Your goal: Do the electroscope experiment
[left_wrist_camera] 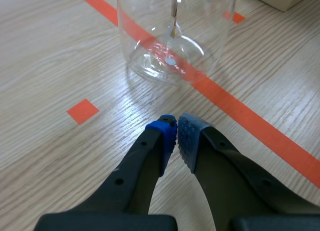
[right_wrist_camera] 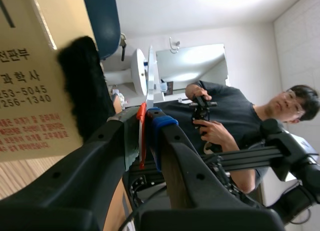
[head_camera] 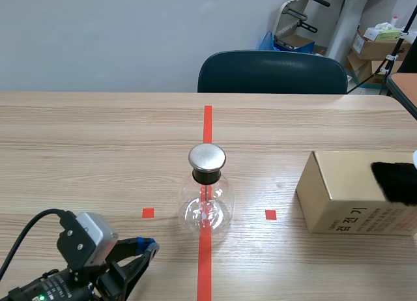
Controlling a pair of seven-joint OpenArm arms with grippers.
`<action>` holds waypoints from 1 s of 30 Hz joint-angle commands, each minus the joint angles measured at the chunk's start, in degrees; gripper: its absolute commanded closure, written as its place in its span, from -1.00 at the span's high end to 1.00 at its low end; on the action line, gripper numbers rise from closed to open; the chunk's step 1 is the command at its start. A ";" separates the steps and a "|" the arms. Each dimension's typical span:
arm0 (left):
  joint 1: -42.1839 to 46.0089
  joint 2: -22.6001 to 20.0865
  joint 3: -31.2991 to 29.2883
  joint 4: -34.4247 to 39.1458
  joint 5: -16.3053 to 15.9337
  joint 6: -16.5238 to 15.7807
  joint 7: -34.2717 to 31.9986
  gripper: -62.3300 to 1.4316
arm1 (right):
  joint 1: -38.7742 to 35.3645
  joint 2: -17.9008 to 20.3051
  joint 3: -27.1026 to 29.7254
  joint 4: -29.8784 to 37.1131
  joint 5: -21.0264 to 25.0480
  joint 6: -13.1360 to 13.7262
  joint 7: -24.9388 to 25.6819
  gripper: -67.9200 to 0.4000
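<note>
Nearest, the left gripper is seen pinched together on nothing, just short of the clear glass electroscope flask with a round metal cap. Farther right, beside the brown cardboard box, the right gripper is clamped on a thin white disc.

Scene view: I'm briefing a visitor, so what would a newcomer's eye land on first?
The glass flask with its shiny metal cap, standing on the red tape line mid-table. Then the cardboard box at the right with black fur on it, and the left gripper, shut, low near the flask.
</note>
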 commanded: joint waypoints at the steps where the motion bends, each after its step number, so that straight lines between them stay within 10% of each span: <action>1: 1.60 -0.72 0.04 3.41 -0.83 -0.04 -1.68 -0.76 | 1.40 1.81 0.44 -0.55 0.59 -3.30 1.07 -0.96; 12: 12.92 -1.22 -2.67 17.14 0.22 0.61 -3.26 -0.75 | 7.43 4.31 0.42 -7.67 -4.11 -3.30 -0.61 -0.96; 21: 19.89 -1.22 -6.56 25.55 3.58 -2.03 -6.21 0.08 | 8.55 4.28 0.37 -10.84 -9.84 -3.30 -3.67 -0.96; 30: 21.64 -2.82 -6.93 28.61 10.14 -5.97 -11.76 0.13 | 8.55 4.26 0.37 -11.74 -12.66 -3.30 -7.04 -0.96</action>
